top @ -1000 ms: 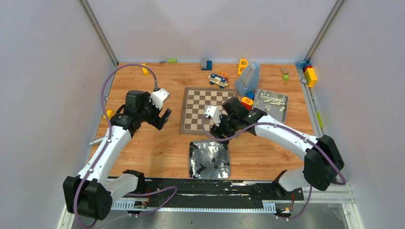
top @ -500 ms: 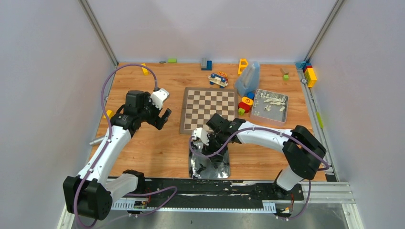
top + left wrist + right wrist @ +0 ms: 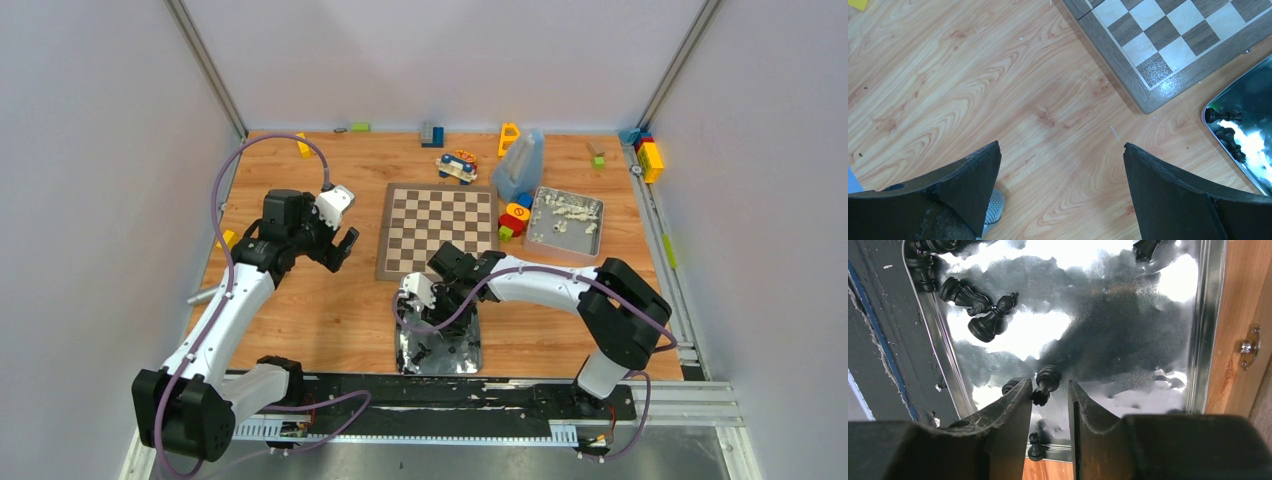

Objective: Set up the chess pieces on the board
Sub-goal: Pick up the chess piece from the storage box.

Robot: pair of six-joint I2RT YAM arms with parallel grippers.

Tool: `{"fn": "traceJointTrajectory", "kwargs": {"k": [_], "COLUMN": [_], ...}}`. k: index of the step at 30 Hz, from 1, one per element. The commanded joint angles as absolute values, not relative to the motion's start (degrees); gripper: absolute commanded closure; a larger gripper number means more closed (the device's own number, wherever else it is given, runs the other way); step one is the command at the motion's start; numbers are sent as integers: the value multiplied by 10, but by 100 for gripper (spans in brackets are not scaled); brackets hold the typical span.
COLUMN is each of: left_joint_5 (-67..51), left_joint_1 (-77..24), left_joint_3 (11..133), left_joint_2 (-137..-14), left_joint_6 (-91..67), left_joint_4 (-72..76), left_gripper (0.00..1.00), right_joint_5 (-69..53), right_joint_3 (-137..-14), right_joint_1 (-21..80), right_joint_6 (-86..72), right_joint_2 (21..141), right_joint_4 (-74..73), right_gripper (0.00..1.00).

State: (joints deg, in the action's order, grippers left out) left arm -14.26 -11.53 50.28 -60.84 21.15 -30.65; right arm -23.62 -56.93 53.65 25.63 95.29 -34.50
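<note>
The wooden board [image 3: 438,228] lies mid-table with no pieces on it; its corner shows in the left wrist view [image 3: 1168,45]. Several black chess pieces [image 3: 425,352] lie in a shiny silver tray [image 3: 476,340] in front of the board. My right gripper [image 3: 425,316] is down in this tray [image 3: 1204,315]. Its jaws stand a narrow gap apart [image 3: 1049,382] around a lying black piece [image 3: 1046,379] that touches the left finger only. Other pieces [image 3: 990,322] lie nearby. My left gripper [image 3: 345,245] is wide open and empty [image 3: 1062,150] over bare wood left of the board.
A second silver tray [image 3: 598,225] with white pieces sits right of the board. A translucent jug [image 3: 520,165], coloured toy blocks [image 3: 516,215] and a toy car [image 3: 457,165] stand behind and beside the board. More blocks [image 3: 650,158] line the far right edge.
My right arm has moved down from the board's near edge into the tray of black pieces. The left arm has not moved.
</note>
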Motion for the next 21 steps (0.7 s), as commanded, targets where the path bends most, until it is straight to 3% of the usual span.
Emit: {"fn": "traceJointTrajectory", "kwargs": {"k": [1,5,10,21], "left_joint_5": [-143,-136,-129,-144], "left_joint_1": [-112,-113,-98,-38], "left_joint_3": [505,505,512,528], "left_joint_2": [-598,-596,-610,-616], "left_joint_6": [213,209,194,169], "left_joint_4": [-292,-290,-292,-296], "left_gripper": [0,0,0,0], "right_joint_5": [-233,-226,-214,-172], "right_joint_3": [-573,-587,-639,-848], "right_joint_1": [542,540,526,480], "right_joint_6": [265,267,276,268], "right_joint_2": [952,943,937,1044], "right_joint_4": [-325,-327,-347,-383], "right_gripper": [71,86,94,97]}}
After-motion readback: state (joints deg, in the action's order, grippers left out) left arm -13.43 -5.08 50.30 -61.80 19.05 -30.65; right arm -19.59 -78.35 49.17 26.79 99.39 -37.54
